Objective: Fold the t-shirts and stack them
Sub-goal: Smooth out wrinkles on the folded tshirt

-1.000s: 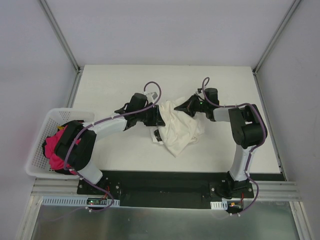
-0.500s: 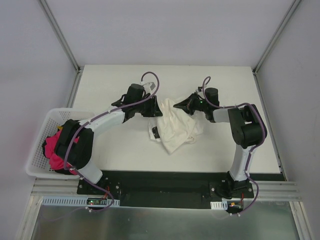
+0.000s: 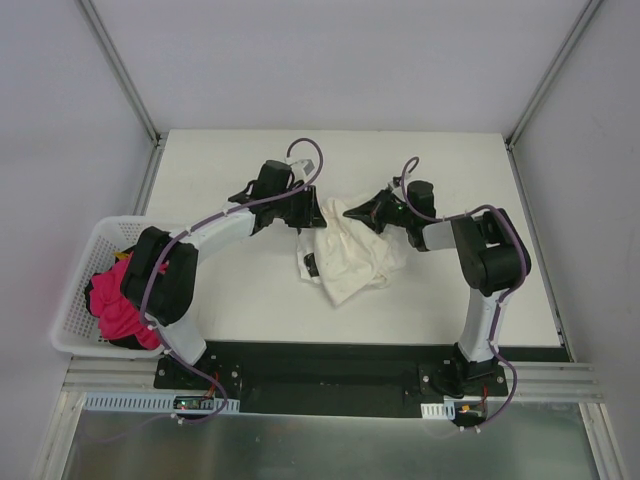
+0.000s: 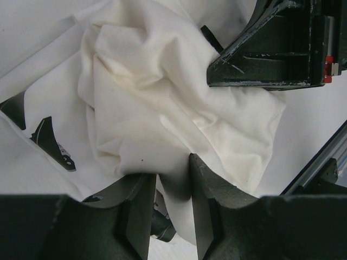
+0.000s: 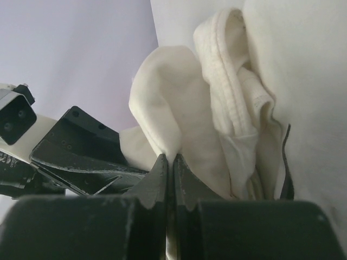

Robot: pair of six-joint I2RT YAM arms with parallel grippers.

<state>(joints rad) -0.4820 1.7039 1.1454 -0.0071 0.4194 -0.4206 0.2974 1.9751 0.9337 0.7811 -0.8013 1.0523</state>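
Observation:
A crumpled cream-white t-shirt (image 3: 355, 258) lies bunched at the table's middle, between my two grippers. My left gripper (image 3: 312, 214) is at its left top corner. In the left wrist view, a fold of this t-shirt (image 4: 162, 97) lies between the part-open jaws of the left gripper (image 4: 172, 172). My right gripper (image 3: 359, 212) is shut tight on another raised fold of the shirt (image 5: 179, 103), its jaws (image 5: 171, 158) almost touching. Under the cream shirt a white t-shirt with black printed marks (image 3: 311, 266) peeks out; it also shows in the left wrist view (image 4: 38, 157).
A white plastic basket (image 3: 78, 262) holding bright pink cloth (image 3: 115, 300) stands at the table's left edge beside the left arm. Grey walls and metal rails (image 3: 545, 85) enclose the white table (image 3: 230, 160). The arms' black base plate (image 3: 320, 365) lines the near edge.
The left gripper has shifted toward the far side; the right has stayed nearly in place, holding the cream shirt. The bundle has kept about the same size and place.

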